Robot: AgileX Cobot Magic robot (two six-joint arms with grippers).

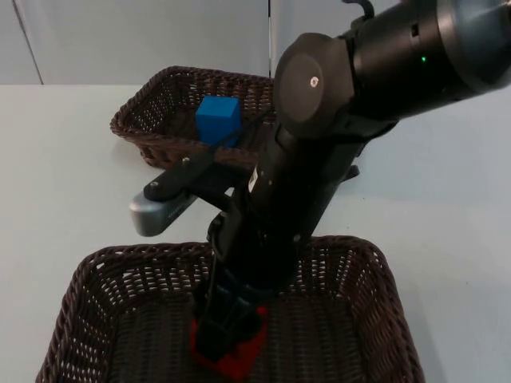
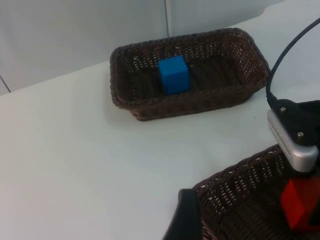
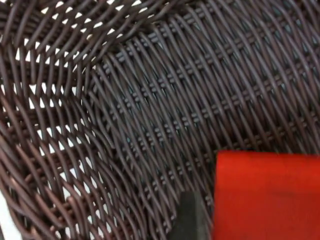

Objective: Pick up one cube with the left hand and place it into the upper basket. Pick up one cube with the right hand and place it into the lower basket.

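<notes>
The right gripper [image 1: 227, 339] is down inside the lower basket [image 1: 375, 271], the wicker one at the near edge of the desk [image 1: 64, 175], and its fingers are opening to let go of the red cube [image 1: 239, 359]. The cube sits at or just above the woven floor near the basket's middle. From the top view the arm covers most of it, so whether it already rests on the weave or hangs a touch above is hard to tell. The right wrist view puts the red cube [image 3: 265, 195] close against a black fingertip with the basket floor right behind it, which fits a low placing pose: the arm reaches steeply down so the cube lands flat instead of dropping and bouncing out.

The blue cube [image 1: 217, 120] lies in the upper basket [image 1: 152, 100], toward the far edge of the desk, resting on the basket floor near its middle; the left wrist view shows the same blue cube [image 2: 174, 75] well inside the rim. That half of the task looks done.

The left gripper waits pulled back over the desk between the two baskets, looking onto both; only one fingertip [image 2: 186, 220] is in sight, but its fingers stand part open.

Left to do, as I judge it: finish letting go of the red cube and lift the right arm clear of the rim.
</notes>
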